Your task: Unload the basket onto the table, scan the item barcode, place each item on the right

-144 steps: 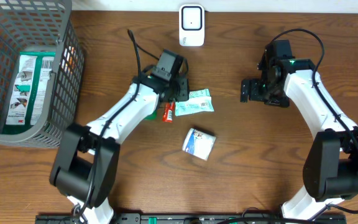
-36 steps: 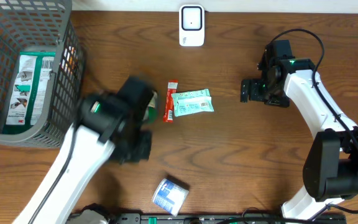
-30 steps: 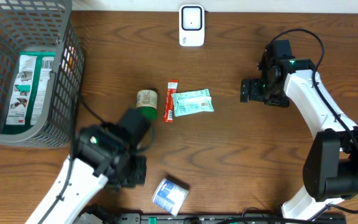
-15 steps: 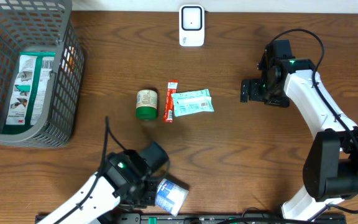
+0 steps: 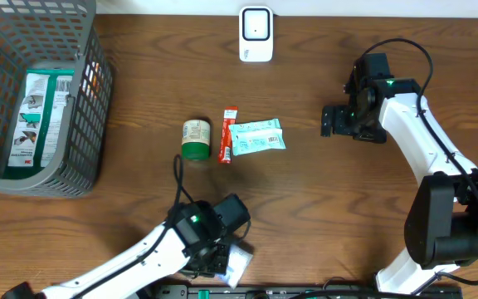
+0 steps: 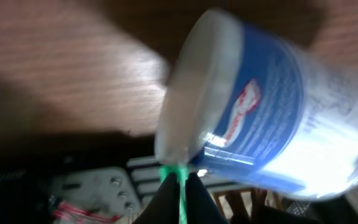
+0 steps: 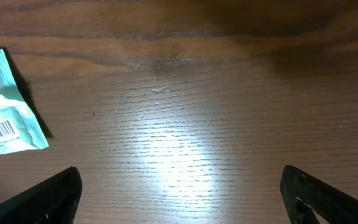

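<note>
Tabletop (image 5: 322, 216) of dark wood grain. Grey basket (image 5: 83, 124) at the far left corner, white scanner (image 5: 256, 33) at the far edge. Green-capped bottle (image 5: 195, 139), red stick (image 5: 226, 134) and teal packet (image 5: 257, 136) lie mid-table. Blue-and-white tub (image 6: 272, 118) sits at the near edge, largely hidden overhead by my left gripper (image 6: 180, 179). Its fingers are pressed together by the tub's rim; contact unclear, label blurred. My right gripper (image 7: 185, 186) is spread wide over bare wood.

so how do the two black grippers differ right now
The left gripper is shut, the right gripper wide open. The left is beside the blue-and-white plastic tub; the right hangs over bare wooden table near a mint-green packet. Both have dark fingers.
</note>
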`<state>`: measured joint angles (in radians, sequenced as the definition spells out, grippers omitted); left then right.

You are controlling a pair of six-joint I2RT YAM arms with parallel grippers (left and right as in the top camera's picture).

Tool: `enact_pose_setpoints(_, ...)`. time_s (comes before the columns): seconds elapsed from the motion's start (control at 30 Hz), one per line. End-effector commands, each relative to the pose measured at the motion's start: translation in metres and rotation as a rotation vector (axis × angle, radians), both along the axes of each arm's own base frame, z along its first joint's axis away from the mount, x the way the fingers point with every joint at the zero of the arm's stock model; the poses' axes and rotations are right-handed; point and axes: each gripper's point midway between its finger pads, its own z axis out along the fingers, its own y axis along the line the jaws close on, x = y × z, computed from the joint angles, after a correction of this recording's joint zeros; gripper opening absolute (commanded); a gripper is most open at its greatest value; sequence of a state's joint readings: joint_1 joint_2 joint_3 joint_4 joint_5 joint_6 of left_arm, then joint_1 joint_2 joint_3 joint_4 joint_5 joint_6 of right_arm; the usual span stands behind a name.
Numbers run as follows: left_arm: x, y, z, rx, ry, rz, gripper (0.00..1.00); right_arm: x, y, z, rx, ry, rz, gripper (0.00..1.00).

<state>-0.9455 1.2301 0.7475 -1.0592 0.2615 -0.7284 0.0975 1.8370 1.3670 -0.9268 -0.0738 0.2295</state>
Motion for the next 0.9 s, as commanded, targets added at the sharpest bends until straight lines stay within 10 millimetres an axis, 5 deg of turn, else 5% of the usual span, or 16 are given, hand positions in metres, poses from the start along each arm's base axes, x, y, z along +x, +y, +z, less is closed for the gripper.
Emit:
enact_pose_setpoints(0.0, 0.003, -0.006, -0.007, -0.008, -0.003, -0.027, 0.07, 0.004, 0.0, 0.008, -0.004, -0.024, 0.002, 0.99)
enact_pose_setpoints(0.5, 0.064, -0.021, 0.026, -0.117, -0.171, -0.024, 0.08, 0.004, 0.0, 0.008, -0.004, -0.024, 0.002, 0.99)
enact_pose_setpoints(0.7, 0.109, -0.007, 0.047, -0.124, -0.277, 0.063, 0.08, 0.004, 0.0, 0.008, -0.004, -0.024, 0.002, 0.99)
enact_pose_setpoints(0.87, 0.16, 0.014, 0.083, -0.165, -0.396, 0.169, 0.08, 0.004, 0.0, 0.008, -0.004, -0.024, 0.002, 0.99)
